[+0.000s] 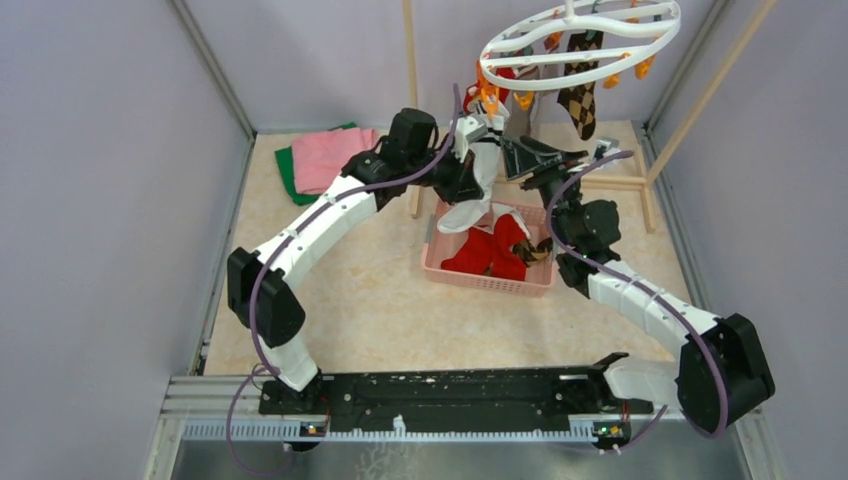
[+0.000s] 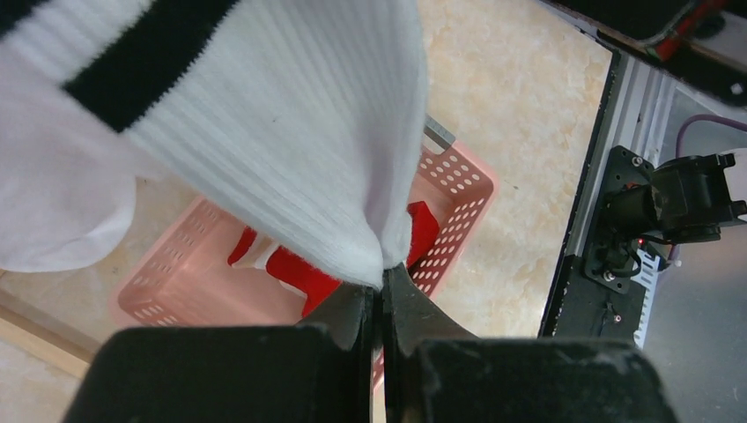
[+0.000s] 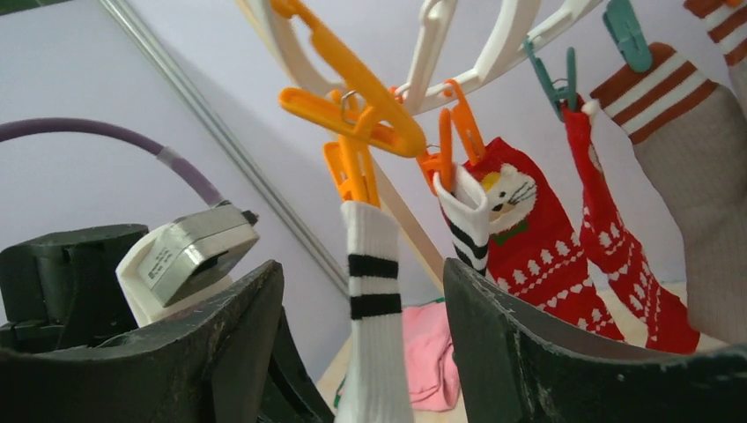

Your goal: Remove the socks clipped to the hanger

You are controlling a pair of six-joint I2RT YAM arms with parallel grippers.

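Top: white striped sock (image 1: 478,185) is hanging lengthwise straight down from the hanger (image 1: 520,80), over the pink basket (image 1: 485,285)

Left wrist: left gripper (image 2: 382,280) is pinching the sock's lower fabric, fingers pressed together

Right wrist: right gripper (image 3: 357,273) is standing spread either side of the cuff (orange clip (image 3: 352,167) is sitting just above, nearer this arm)

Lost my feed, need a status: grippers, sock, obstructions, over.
Left gripper shut on white striped sock. Right gripper open, facing its orange clip. Sock not yet off hanger. Nothing seen in the way.
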